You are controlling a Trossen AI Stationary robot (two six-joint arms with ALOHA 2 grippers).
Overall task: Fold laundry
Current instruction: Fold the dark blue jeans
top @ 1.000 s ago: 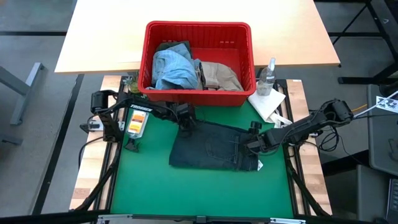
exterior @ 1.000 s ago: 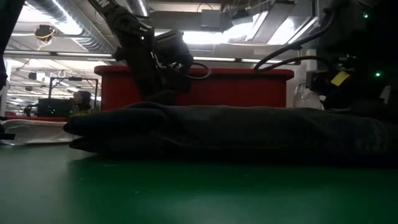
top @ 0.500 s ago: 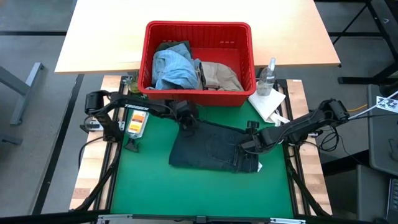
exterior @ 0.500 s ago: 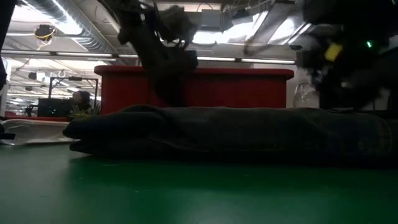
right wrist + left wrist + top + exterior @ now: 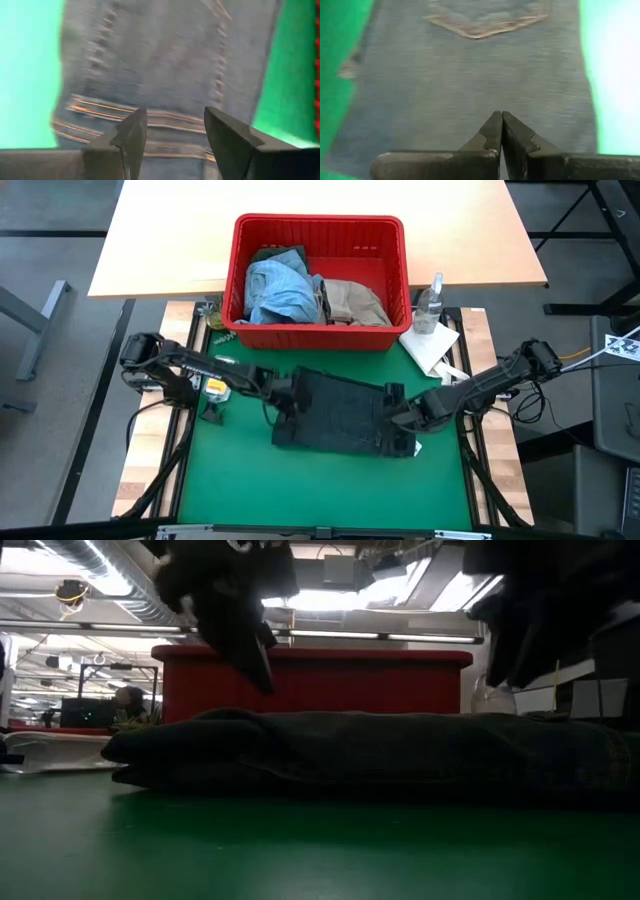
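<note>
Dark navy jeans (image 5: 340, 420) lie folded flat on the green mat (image 5: 230, 470), also seen as a low dark pile in the low view (image 5: 380, 750). My left gripper (image 5: 285, 405) is shut and hovers over the jeans' left part, clear of the cloth (image 5: 470, 70); in the low view its fingers (image 5: 262, 675) end above the pile. My right gripper (image 5: 392, 410) is open and raised over the jeans' right part, near the stitched waistband (image 5: 165, 120). More laundry sits in the red basket (image 5: 320, 225): light blue denim (image 5: 278, 288) and a beige piece (image 5: 352, 300).
The red basket stands at the mat's far edge on a wooden table. A clear spray bottle (image 5: 430, 302) and a white cloth (image 5: 430, 345) are at the far right. Bare green mat lies toward the near edge and left of the jeans.
My left gripper has risen from the jeans' far-left corner and swung toward the near edge, staying shut. My right gripper has lifted off the jeans' right part, staying open. The jeans lie as before.
</note>
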